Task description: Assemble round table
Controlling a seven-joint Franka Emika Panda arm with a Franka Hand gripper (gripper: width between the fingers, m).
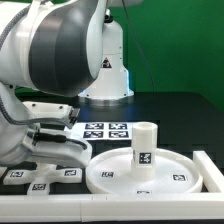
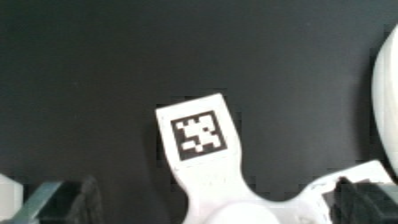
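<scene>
The large rimmed round disc [image 1: 150,172] lies flat on the table at the exterior view's right. The short thick cylinder leg [image 1: 143,146] stands upright on its middle, tag facing the camera. The cross-shaped foot [image 2: 199,135] lies on the dark table between my fingers, one tagged arm pointing away from the wrist. In the exterior view the foot [image 1: 42,180] lies low at the left under the arm, partly hidden. My gripper [image 2: 210,200] is open and straddles the foot, with a wide gap on one side. In the exterior view my gripper [image 1: 45,158] hangs just above the foot.
The marker board [image 1: 105,131] lies flat behind the disc, near the robot's white base [image 1: 105,85]. A white rail [image 1: 120,208] runs along the front, and another white rail [image 1: 210,168] stands at the exterior view's right, close to the disc.
</scene>
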